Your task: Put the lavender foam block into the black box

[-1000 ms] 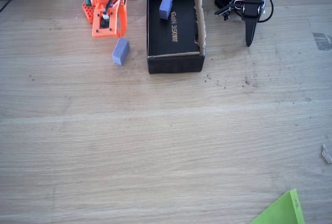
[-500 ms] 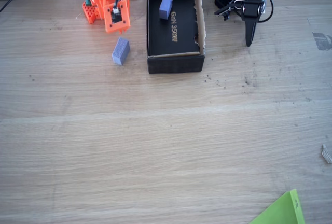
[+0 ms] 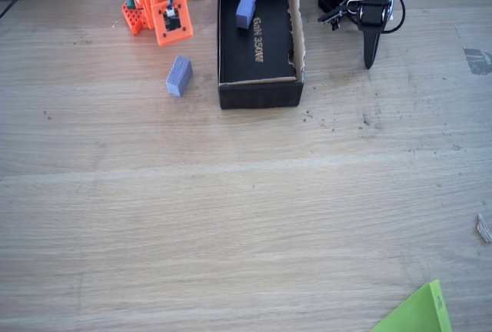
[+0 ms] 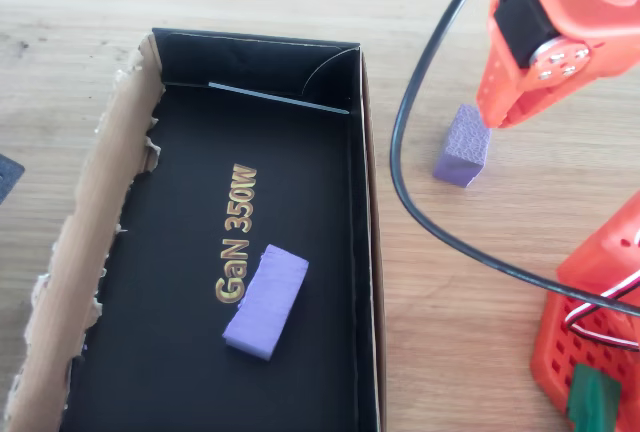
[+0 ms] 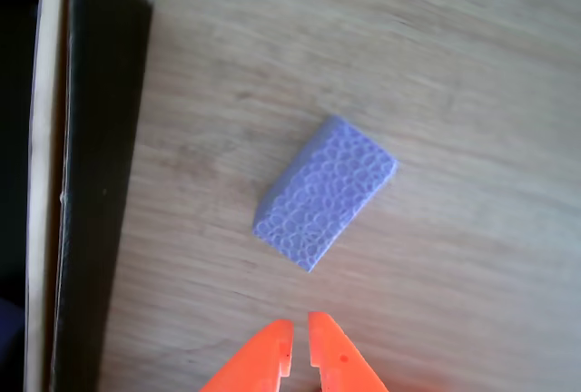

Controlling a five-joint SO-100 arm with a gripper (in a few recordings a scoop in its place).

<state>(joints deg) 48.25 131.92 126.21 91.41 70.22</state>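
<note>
We are at the approach step: the lavender foam block lies on the wooden surface, outside the black box and near its long side wall, and nothing is grasped yet. In the wrist view the orange claw sits just short of the block, its two tips nearly touching, so we read it as clenched and empty. The overhead view places the claw right beside the block, apart from it or barely so.

A second, slimmer foam block already rests on the box floor beside the gold "GaN 350W" lettering; we treat it as not the target.

In our judgement the next move calls for:
- spreading the tips wide enough to pass the block's short faces;
- turning the wrist, since the block lies diagonal to the claw's line in the wrist view;
- advancing until the tips straddle the block, then clenching.

The lift must then clear the box's wall, whose torn cardboard rim marks the far side.
</note>
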